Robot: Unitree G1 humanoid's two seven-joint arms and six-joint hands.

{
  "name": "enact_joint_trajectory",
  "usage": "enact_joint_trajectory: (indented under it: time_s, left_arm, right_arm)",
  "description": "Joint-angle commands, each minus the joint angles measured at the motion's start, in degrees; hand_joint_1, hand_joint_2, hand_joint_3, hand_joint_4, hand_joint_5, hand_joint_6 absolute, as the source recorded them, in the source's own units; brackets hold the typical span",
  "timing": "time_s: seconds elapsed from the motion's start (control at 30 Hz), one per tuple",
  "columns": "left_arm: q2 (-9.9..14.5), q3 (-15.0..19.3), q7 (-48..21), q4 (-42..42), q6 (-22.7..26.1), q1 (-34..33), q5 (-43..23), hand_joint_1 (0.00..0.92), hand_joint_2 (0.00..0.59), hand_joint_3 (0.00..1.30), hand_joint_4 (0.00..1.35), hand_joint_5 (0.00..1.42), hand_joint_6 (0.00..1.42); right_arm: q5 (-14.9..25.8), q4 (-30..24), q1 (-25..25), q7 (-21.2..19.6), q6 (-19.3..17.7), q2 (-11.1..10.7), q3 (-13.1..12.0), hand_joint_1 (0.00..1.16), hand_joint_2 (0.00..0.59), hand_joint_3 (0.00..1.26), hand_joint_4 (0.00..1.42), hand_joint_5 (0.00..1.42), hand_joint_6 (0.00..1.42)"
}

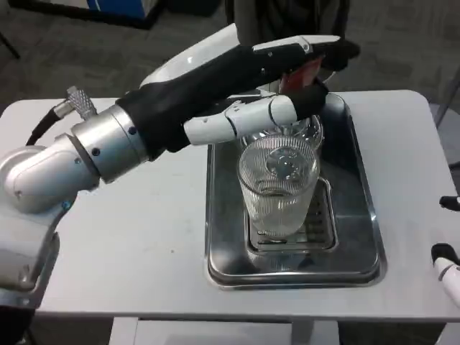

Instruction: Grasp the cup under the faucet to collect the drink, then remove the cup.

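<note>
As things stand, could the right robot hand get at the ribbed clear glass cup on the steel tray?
Probably yes: the right robot hand waits at the table's right edge, the ribbed clear glass cup's right side is open, and the left robot hand is up at the red tap handle.

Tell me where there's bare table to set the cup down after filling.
Bare table lies left of the tray, below the left hand's forearm; a narrower strip right of the tray. Crowded: the cup under the red lever.

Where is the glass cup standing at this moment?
In the head view the glass cup stands upright on the drip grate in the metal tray, right of table centre, just below the left hand at the red faucet lever.
</note>
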Motion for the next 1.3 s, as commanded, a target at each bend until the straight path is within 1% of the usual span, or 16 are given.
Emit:
enact_joint_trajectory:
  time_s: [0.03, 0.1, 0.2, 0.3, 0.47, 0.73, 0.93, 1.17, 1.3]
  left_arm:
    - [1.83, -1.42, -1.65, 1.00, -1.21, 0.81, 2.42, 0.000, 0.152, 0.18, 0.14, 0.27, 0.18]
    - [2.28, -1.73, -1.68, 1.08, -1.67, 0.73, 3.06, 0.000, 0.152, 0.18, 0.14, 0.27, 0.18]
    - [2.73, -2.08, -1.65, 1.15, -1.99, 0.67, 3.70, 0.000, 0.152, 0.18, 0.14, 0.27, 0.18]
    - [2.98, -2.34, -1.58, 1.35, -2.37, 0.63, 4.40, 0.000, 0.152, 0.17, 0.14, 0.27, 0.18]
    - [3.31, -2.81, -1.36, 1.51, -2.80, 0.56, 5.41, 0.000, 0.152, 0.17, 0.14, 0.27, 0.17]
    - [3.97, -3.37, -1.00, 1.79, -3.62, 0.30, 6.64, 0.000, 0.151, 0.16, 0.14, 0.26, 0.16]
    - [4.36, -3.97, -0.85, 1.61, -5.18, 0.04, 8.65, 0.000, 0.156, 0.16, 0.13, 0.24, 0.16]
    - [4.61, -4.19, -0.58, 1.78, -6.52, -0.26, 10.13, 0.000, 0.156, 0.16, 0.13, 0.24, 0.16]
    - [4.77, -4.32, -0.48, 1.77, -6.99, -0.30, 10.59, 0.000, 0.156, 0.15, 0.12, 0.24, 0.16]
  right_arm:
    - [4.27, -0.07, -0.22, 0.14, 1.69, -0.08, -1.51, 0.21, 0.501, 0.11, 0.00, 0.00, 0.01]
    - [5.98, 0.02, -0.38, 0.14, 2.21, -0.41, -1.95, 0.20, 0.493, 0.10, 0.00, 0.00, 0.03]
    - [9.75, 0.37, -0.95, 0.51, 3.52, -0.57, -3.01, 0.20, 0.490, 0.10, 0.00, 0.00, 0.04]
    - [12.01, 0.49, -0.98, 0.19, 4.15, -1.29, -3.55, 0.20, 0.489, 0.10, 0.00, 0.00, 0.04]
    - [14.47, 0.40, -0.54, -0.53, 4.50, -2.43, -4.09, 0.20, 0.489, 0.09, 0.00, 0.00, 0.04]
    - [18.71, 0.78, -0.58, -1.23, 5.34, -2.83, -4.79, 0.19, 0.482, 0.07, 0.00, 0.00, 0.03]
    - [20.81, 1.19, -0.72, -2.57, 5.70, -3.37, -4.74, 0.19, 0.473, 0.06, 0.00, 0.00, 0.02]
    - [21.85, 1.28, -0.68, -3.87, 6.00, -4.00, -4.34, 0.18, 0.467, 0.05, 0.00, 0.00, 0.02]
    - [22.74, 1.30, -1.00, -4.16, 6.75, -3.98, -3.92, 0.18, 0.464, 0.04, 0.00, 0.00, 0.02]
